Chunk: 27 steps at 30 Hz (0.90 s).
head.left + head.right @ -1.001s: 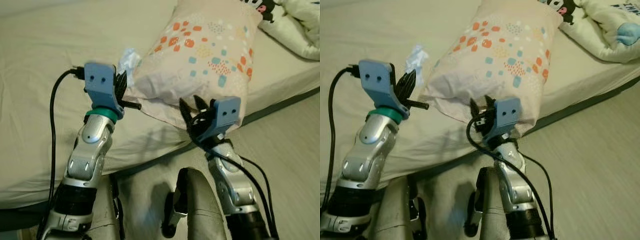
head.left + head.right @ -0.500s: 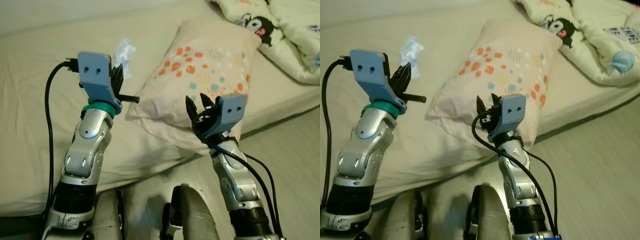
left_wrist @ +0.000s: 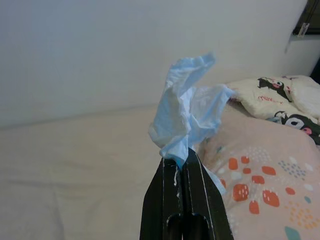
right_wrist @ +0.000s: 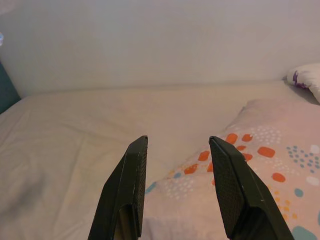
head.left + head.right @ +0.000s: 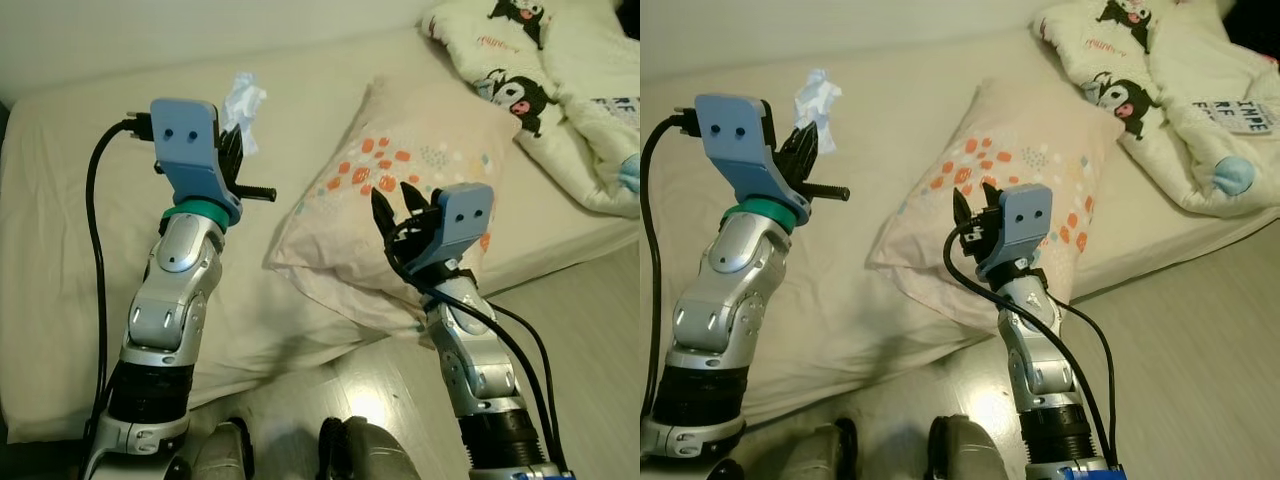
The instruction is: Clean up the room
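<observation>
Left claw point(image 3: 182, 162): pinching crumpled pale-blue tissue point(image 3: 187, 117), raised above beige bed point(image 5: 60, 200).
Right claw point(image 4: 177, 142): spread, empty, over dotted pillow point(image 5: 420, 170).

Pillow point(image 5: 420, 190) released from right gripper, now flat on bed point(image 5: 60, 240); arms raised clear

You have a crumpled tissue point(image 3: 187, 112) that is pale blue-white, pinched between black fingers point(image 3: 182, 200) on a silver arm with a blue wrist housing and a green ring. Your other gripper's fingers point(image 4: 131, 187) are black too, under a matching blue housing. The soft rectangular pillow point(image 5: 420, 190) is pale pink, scattered with orange, teal and yellow dots and dashes. The bed sheet point(image 5: 60, 200) is plain cream. The quilted blanket point(image 5: 1160, 90) is cream with black-and-white cartoon characters.
</observation>
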Tool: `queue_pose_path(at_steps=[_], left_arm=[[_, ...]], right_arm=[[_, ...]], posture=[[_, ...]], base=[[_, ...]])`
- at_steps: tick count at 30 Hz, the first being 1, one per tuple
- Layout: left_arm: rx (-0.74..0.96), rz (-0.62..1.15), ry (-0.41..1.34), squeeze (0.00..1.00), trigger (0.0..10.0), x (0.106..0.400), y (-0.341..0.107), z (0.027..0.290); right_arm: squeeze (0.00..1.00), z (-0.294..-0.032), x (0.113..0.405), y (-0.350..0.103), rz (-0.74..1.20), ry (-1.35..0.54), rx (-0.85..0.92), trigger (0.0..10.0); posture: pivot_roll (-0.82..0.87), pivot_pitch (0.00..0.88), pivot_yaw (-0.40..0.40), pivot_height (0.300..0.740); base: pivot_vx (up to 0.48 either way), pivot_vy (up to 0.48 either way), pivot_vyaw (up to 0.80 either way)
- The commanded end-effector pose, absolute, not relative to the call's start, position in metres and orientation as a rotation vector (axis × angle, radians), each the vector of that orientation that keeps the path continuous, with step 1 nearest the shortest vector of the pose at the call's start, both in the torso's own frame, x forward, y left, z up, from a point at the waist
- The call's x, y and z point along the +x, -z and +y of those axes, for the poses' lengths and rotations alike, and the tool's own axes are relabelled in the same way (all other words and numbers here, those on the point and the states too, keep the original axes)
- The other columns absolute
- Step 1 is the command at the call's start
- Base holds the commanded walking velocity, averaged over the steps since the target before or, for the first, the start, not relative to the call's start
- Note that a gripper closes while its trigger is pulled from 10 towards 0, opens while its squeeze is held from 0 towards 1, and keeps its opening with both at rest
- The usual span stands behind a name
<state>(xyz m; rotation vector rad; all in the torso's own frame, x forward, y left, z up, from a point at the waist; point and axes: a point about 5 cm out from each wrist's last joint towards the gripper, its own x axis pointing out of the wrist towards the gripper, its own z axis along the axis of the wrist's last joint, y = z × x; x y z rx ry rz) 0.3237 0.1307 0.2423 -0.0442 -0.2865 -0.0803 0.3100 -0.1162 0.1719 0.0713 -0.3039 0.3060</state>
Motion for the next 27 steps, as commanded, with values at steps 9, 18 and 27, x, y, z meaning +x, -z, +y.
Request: queue_pose_path(at_steps=[9, 18, 27], left_arm=[[-0.038, -0.257, 0.077, 0.00, 10.0, 0.3241, -0.2359, 0.1297], [-0.033, -0.261, 0.079, 0.00, 10.0, 0.3233, -0.2361, 0.1296], [-0.029, -0.264, 0.079, 0.00, 10.0, 0.3229, -0.2364, 0.1297]], right_arm=[[0.00, -0.1164, 0.3103, -0.1680, -0.298, -0.292, 0.096, 10.0], [0.00, -0.1126, 0.3110, -0.1664, -0.293, -0.296, 0.098, 10.0], [0.00, -0.1110, 0.3113, -0.1661, -0.295, -0.303, 0.098, 10.0]], posture=[[-0.06, 0.071, -0.027, 0.740], [-0.05, 0.070, -0.025, 0.740], [-0.05, 0.068, -0.023, 0.740]], base=[[0.000, 0.000, 0.00], [0.000, 0.000, 0.00], [0.000, 0.000, 0.00]])
